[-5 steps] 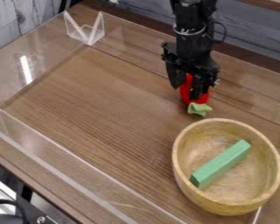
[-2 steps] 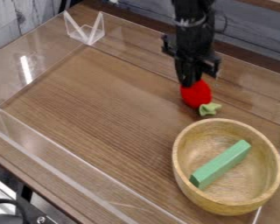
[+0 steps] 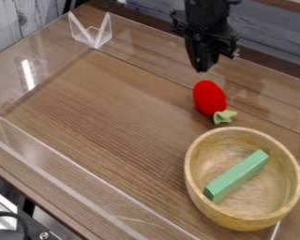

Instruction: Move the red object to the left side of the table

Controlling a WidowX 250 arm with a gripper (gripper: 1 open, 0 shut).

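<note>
Sideways — red object (image 3: 212, 97), leafy tip lower-right

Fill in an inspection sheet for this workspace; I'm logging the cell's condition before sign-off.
Surface: brown wood-grain table, low clear acrylic walls around it.
Job's things: red object lying on the table at the right, green leafy tip toward the bowl, not held.
Clutter: round wooden bowl holding a green block.
Grippers: gripper above the red object, clear of it; jaw state unclear.
Cables: black cable at the lower left, off the table.
Surroundings: clear angled stand at the far wall.
</note>
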